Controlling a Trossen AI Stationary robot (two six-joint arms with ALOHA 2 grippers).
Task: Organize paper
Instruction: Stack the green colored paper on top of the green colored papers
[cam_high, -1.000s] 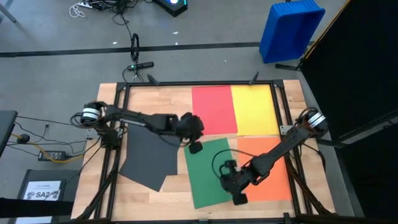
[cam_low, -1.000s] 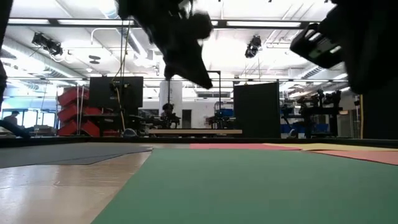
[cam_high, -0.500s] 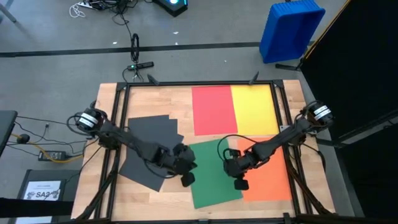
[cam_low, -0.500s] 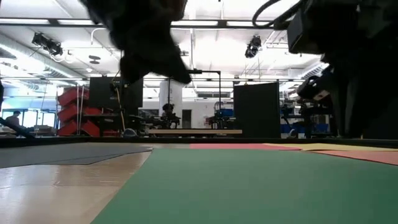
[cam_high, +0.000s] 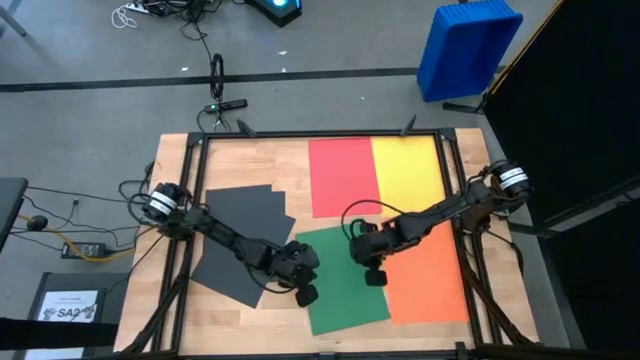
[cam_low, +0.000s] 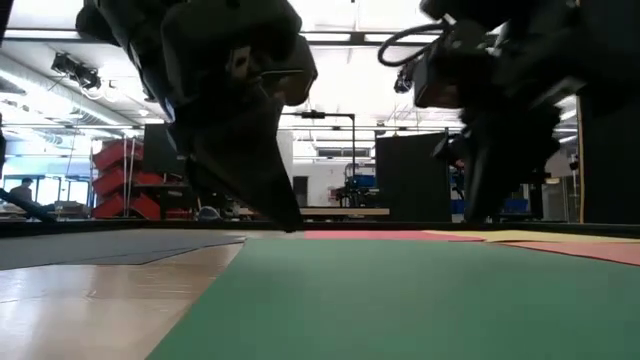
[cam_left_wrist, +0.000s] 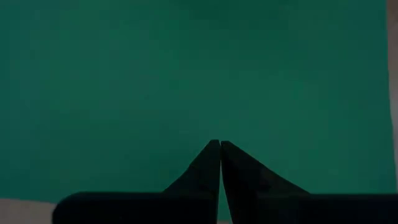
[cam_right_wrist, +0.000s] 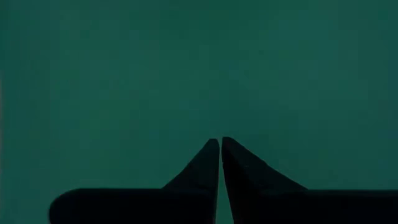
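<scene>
The paper lies flat on the wooden table: a red sheet (cam_high: 344, 177) and a yellow sheet (cam_high: 409, 176) at the far side, an orange sheet (cam_high: 432, 285) at the near right, and overlapping dark grey sheets (cam_high: 238, 236) at the left. A tilted green sheet (cam_high: 342, 300) lies in the near middle. My left gripper (cam_high: 306, 294) is shut low over the green sheet's left edge (cam_left_wrist: 219, 144). My right gripper (cam_high: 373, 276) is shut low over its right part (cam_right_wrist: 220, 142). In the low view the tips of both grippers (cam_low: 290, 228) (cam_low: 478, 216) stand near the sheet's surface. My left gripper points slanting down at the green sheet near its left edge (cam_left_wrist: 186, 93), fingers shut; I cannot tell whether the tips touch the paper. My right gripper points slanting down at the green sheet's right part (cam_right_wrist: 186, 93), fingers shut; whether it touches cannot be told either.
A black frame (cam_high: 320, 135) borders the table. A blue bin (cam_high: 468, 45) stands on the floor beyond the far right corner. Bare wood (cam_high: 250, 165) shows at the far left. A white sheet marked SA2 (cam_high: 70, 308) lies off the table at the left.
My left gripper has swung from beside the red sheet toward the table's near edge and down, rolling as it went, and now sits over the green sheet's left edge. My right gripper has gone toward the far side, staying over the green sheet. Both stayed shut.
</scene>
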